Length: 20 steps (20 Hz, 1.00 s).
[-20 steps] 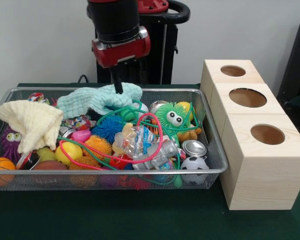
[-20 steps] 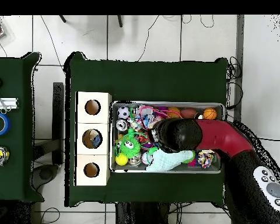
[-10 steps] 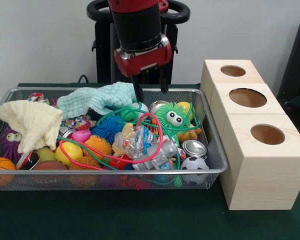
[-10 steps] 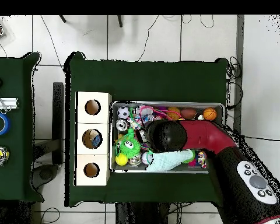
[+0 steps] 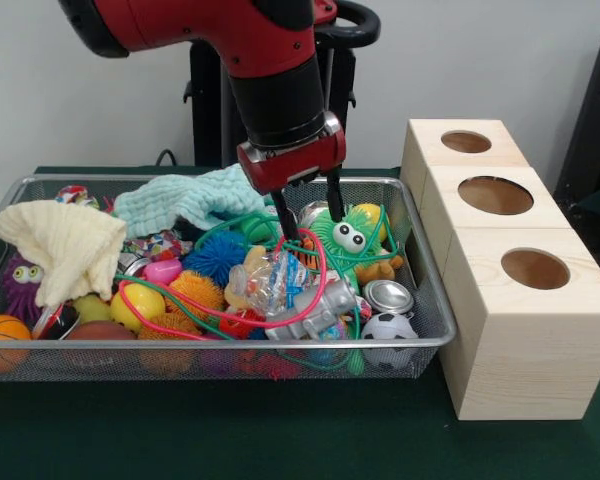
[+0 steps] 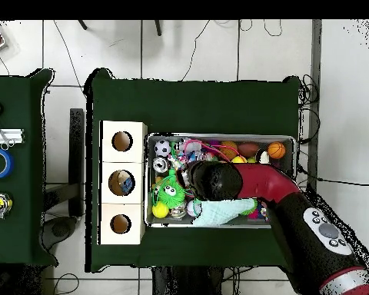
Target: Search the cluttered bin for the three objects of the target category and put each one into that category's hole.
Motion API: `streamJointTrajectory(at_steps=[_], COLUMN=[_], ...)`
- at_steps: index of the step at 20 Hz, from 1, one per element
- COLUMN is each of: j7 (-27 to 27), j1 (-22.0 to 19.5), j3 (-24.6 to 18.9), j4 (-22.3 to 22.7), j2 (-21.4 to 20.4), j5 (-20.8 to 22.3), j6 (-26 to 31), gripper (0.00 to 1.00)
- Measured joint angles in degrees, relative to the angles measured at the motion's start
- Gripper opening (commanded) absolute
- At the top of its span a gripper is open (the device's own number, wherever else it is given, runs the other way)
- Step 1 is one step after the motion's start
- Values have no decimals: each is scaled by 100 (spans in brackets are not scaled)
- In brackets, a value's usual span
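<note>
My gripper (image 5: 312,217) hangs open inside the wire bin (image 5: 432,300), with nothing between its fingers. Its fingertips dip to the toy pile beside the green fuzzy toy with big eyes (image 5: 348,236) and over green and pink cords (image 5: 310,262). A mint cloth (image 5: 185,199) lies just left of it. A silver can (image 5: 388,295) and a small soccer ball (image 5: 388,328) lie at the bin's right front. Three wooden boxes, each with a round hole (image 5: 534,268), stand to the right. In the overhead view the arm (image 6: 284,192) covers the gripper.
A cream cloth (image 5: 65,245) drapes over the bin's left end, above a purple fuzzy toy (image 5: 20,283) and a basketball (image 5: 2,338). Blue (image 5: 218,255) and orange (image 5: 195,292) spiky balls and a yellow egg (image 5: 138,305) fill the middle. The middle hole (image 6: 123,183) holds something bluish.
The gripper has moved from the mint cloth rightward and down towards the green fuzzy toy. The cloth stays in the bin.
</note>
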<state>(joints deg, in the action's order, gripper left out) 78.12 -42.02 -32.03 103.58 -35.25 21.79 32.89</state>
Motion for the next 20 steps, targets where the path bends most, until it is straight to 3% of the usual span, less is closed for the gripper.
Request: streamJointTrajectory(at_steps=[9, 20], j7=[0, 0], j1=[88, 183], j3=[207, 242], j4=[-409, -972], j2=[435, 795], j5=[12, 27], j6=[160, 928], gripper=[100, 100])
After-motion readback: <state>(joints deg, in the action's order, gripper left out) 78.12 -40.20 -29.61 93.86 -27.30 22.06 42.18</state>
